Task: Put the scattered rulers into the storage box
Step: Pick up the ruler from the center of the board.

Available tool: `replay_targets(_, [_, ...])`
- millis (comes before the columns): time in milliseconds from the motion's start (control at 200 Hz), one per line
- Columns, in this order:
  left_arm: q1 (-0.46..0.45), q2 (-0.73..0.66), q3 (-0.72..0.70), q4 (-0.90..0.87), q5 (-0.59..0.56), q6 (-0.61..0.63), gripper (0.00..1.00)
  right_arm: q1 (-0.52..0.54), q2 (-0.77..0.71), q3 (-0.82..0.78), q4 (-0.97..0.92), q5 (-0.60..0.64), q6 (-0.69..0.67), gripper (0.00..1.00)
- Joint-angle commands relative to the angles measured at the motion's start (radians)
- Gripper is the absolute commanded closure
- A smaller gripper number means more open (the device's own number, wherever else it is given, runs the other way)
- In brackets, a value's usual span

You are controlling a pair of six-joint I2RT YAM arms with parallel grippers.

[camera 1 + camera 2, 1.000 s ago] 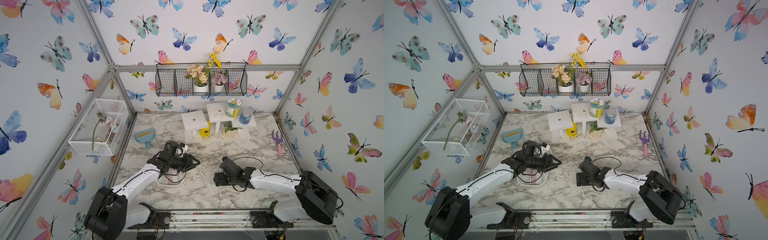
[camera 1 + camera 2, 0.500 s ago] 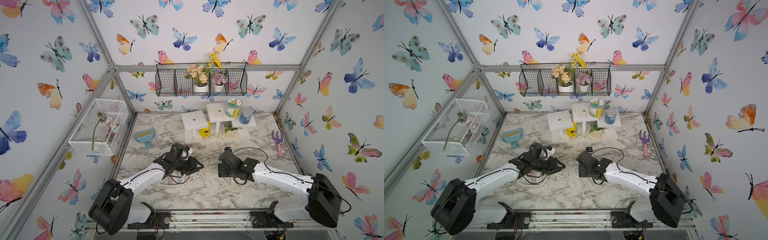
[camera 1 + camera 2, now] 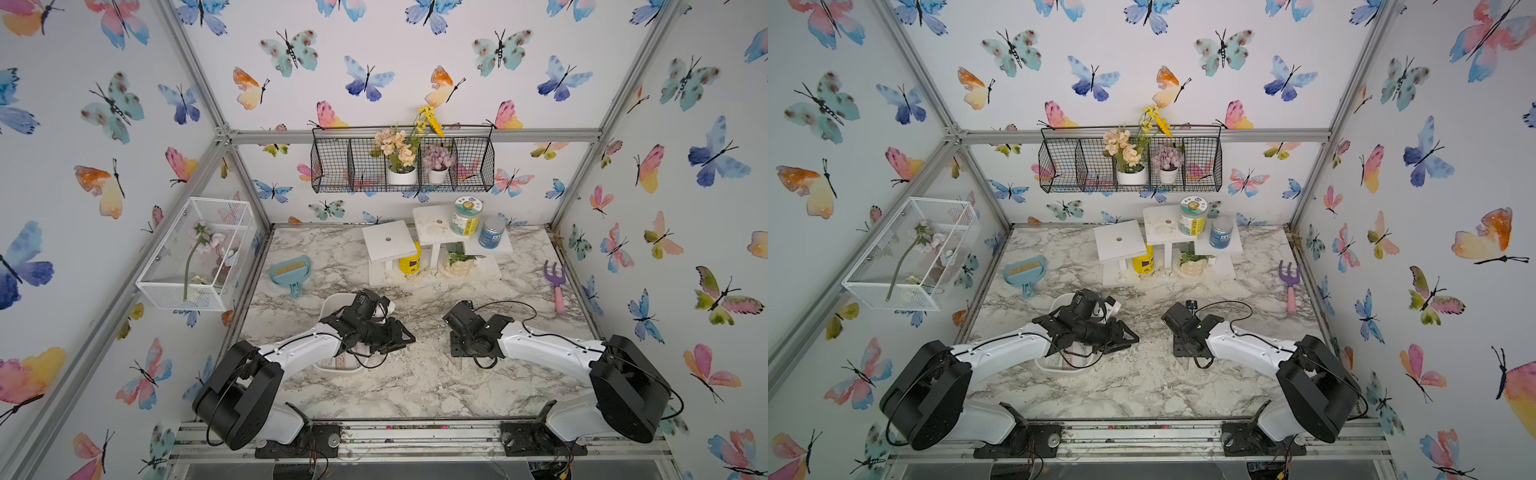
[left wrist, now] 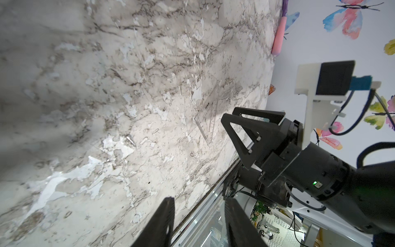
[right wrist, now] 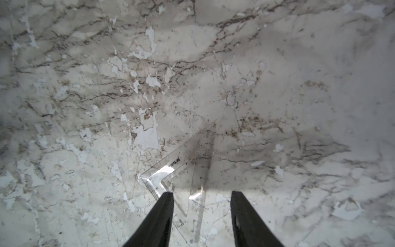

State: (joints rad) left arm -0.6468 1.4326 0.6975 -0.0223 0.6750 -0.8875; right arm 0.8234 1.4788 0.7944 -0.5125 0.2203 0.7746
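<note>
Marble-patterned tabletop (image 3: 415,386) forms the floor of a small booth whose walls are papered with painted butterflies. Two robot arms, white with black wrists, reach in from the near edge.

The right gripper (image 5: 202,196) points down at the table from close above it. Its two black jaws stand apart, with an open gap between them. A clear plastic set square (image 5: 188,158) lies flat on the marble just ahead of those jaws. Part of it runs back into the gap, and one jaw covers a stretch of its edge. Whether the jaws touch it cannot be told. A printed scale starting at zero runs along one side.

The left gripper (image 4: 199,203) is held roughly level above the table, its tips facing the right gripper from a short way off. Its jaws are also apart, and nothing sits between them. The white storage box (image 3: 332,300) lies behind those jaws, under the left wrist and forearm, which hide most of it. A pinkish strip (image 3: 341,360) shows inside the box's near end, too little to identify.

A purple garden fork (image 3: 559,291) with a pink handle lies well away from both pairs of jaws, out past the right gripper.
</note>
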Motion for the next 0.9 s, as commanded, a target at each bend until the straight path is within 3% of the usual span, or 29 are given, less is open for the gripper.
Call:
replay_targets(0, [-0.022, 0.017, 0.019, 0.036, -0.039, -0.013, 0.57, -0.01, 0.033, -0.004, 0.032, -0.04, 0.0, 0.56])
replay_targets(896, [-0.045, 0.048, 0.028, 0.058, -0.031, -0.011, 0.57, -0.023, 0.089, -0.044, 0.063, -0.083, 0.058, 0.72])
